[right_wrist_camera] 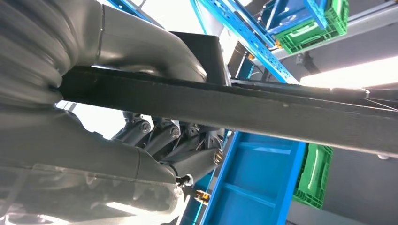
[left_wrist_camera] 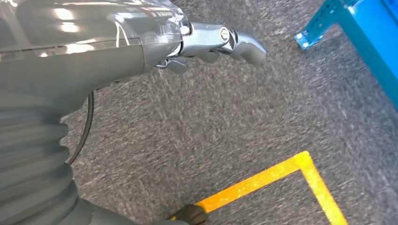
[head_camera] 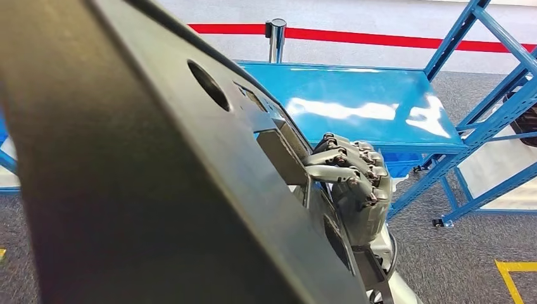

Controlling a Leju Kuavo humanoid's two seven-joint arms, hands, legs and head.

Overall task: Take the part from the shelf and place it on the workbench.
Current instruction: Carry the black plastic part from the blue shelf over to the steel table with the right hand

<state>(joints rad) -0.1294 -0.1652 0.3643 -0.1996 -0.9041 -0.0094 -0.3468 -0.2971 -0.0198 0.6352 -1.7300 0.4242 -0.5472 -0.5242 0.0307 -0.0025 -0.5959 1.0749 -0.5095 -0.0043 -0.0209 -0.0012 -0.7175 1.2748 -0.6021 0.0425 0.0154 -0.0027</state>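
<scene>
A large flat black part (head_camera: pixel 158 190) with a round hole tilts close across the head view, hiding the left side of the scene. My right hand (head_camera: pixel 354 183) grips its right edge, fingers curled over the rim. In the right wrist view the part's edge (right_wrist_camera: pixel 234 110) runs between the thumb (right_wrist_camera: pixel 141 47) and the fingers (right_wrist_camera: pixel 164 140). The blue workbench (head_camera: pixel 354 107) stands just beyond the part, its top bare and shiny. My left hand (left_wrist_camera: pixel 216 42) hangs over grey carpet with nothing in it, fingers stretched out.
Blue shelf uprights (head_camera: pixel 487 126) stand right of the workbench. A red barrier belt (head_camera: pixel 380 38) on a metal post (head_camera: pixel 276 35) runs behind it. Yellow tape (head_camera: pixel 513 272) marks the carpet at lower right. Green crates (right_wrist_camera: pixel 314 173) sit on the racking.
</scene>
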